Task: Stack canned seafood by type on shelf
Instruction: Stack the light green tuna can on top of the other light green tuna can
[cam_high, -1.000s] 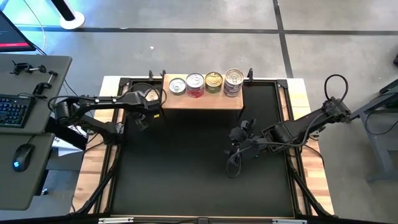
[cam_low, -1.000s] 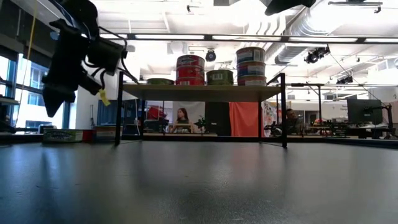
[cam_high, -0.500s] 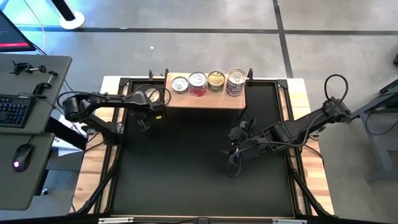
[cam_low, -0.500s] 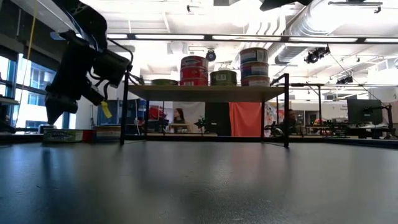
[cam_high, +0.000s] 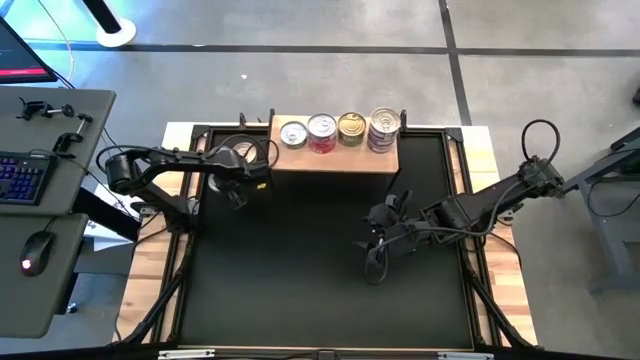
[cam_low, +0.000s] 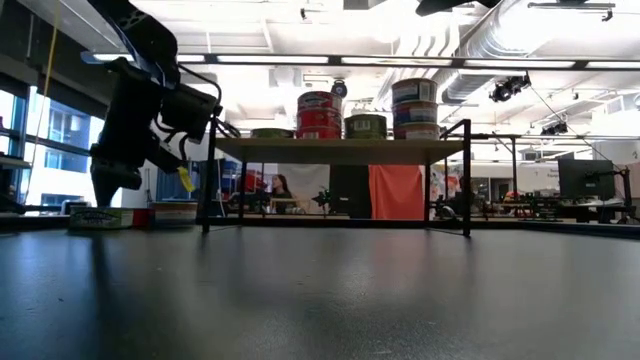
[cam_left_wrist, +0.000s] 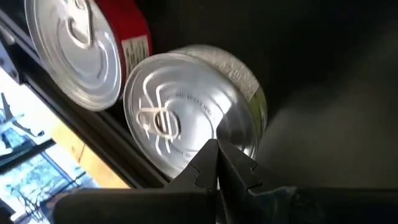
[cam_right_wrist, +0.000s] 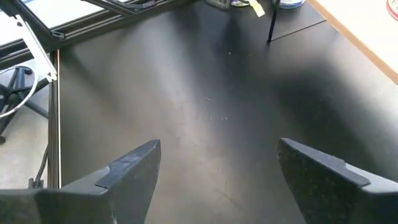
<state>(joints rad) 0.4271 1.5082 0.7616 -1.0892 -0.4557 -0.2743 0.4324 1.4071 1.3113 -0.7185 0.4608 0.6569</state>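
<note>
High view: four stacks of canned seafood (cam_high: 338, 131) sit in a row along the shelf (cam_high: 334, 160), at the far edge of the black mat (cam_high: 320, 270).
Shelf row: sorted by look, it seems. A low silver-lidded stack (cam_high: 293, 134) on the left, then a red-labelled stack (cam_high: 322, 132), a gold-lidded one (cam_high: 351, 128), and a blue-purple stack (cam_high: 383, 129), the tallest.
Low view: confirms the heights. The blue-purple pile (cam_low: 414, 109) and the red pile (cam_low: 319, 114) stand well above their neighbours, so those types look further along.
Left gripper: the left gripper (cam_high: 236, 192) hangs just off the shelf's left end, above the mat, fingers pressed together with nothing between them.
Left wrist view: two tins lie near that gripper, a red-sided tin (cam_left_wrist: 84, 53) and a green-sided tin (cam_left_wrist: 186, 109) touching it. They are off the shelf, so likely the next to go up.
Judgement: closed fingers over the green-sided tin suggest it must spread before any pick; the tins touch, so one finger has little room on that side.
Right gripper: the right gripper (cam_high: 378, 243) waits over the middle-right of the mat, fingers spread wide and empty.
Risk: the tall stacks could topple if nudged while adding a tin.
</note>
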